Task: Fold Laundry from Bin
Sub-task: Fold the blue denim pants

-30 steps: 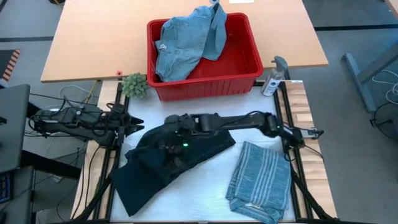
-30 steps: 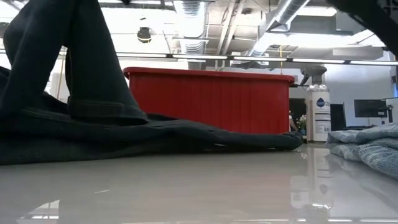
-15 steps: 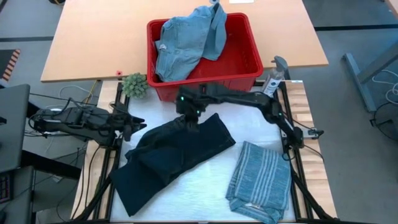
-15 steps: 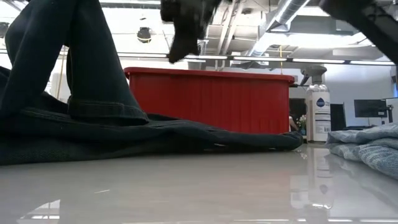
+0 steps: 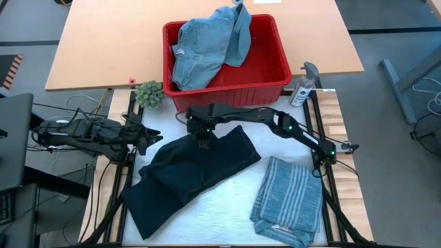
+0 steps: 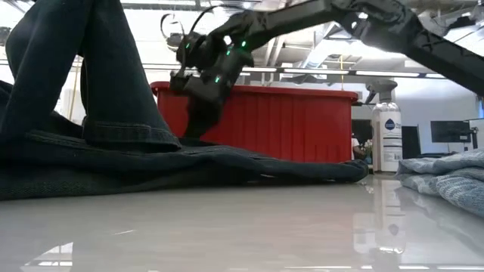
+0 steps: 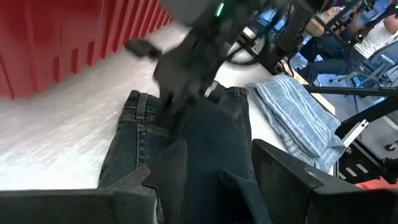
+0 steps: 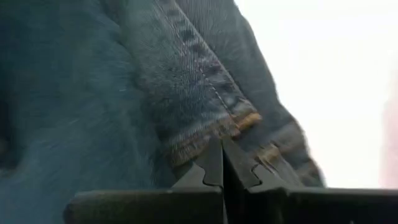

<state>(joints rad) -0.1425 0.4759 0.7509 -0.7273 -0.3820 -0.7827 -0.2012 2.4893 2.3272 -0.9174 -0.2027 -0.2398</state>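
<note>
While the striped shirt (image 5: pixel 287 200) lies folded on the counter (image 5: pixel 227 207), the dark navy trousers (image 5: pixel 189 176) are half folded, pinched by the right gripper (image 5: pixel 202 141) at the waistband; denim pieces (image 5: pixel 207 45) are left in the bin (image 5: pixel 275 76).

White table (image 5: pixel 227 200) top, wood strips along both side edges. On it: dark navy trousers (image 5: pixel 186 176) spread diagonally across the left and middle, partly folded over themselves; folded blue-grey striped shirt (image 5: pixel 288 200) near the front right corner, apart from the trousers; red bin (image 5: pixel 275 88) at the back edge; small green plant (image 5: pixel 149 94) just left of the bin; spray bottle (image 5: pixel 303 86) just right of it.
</note>
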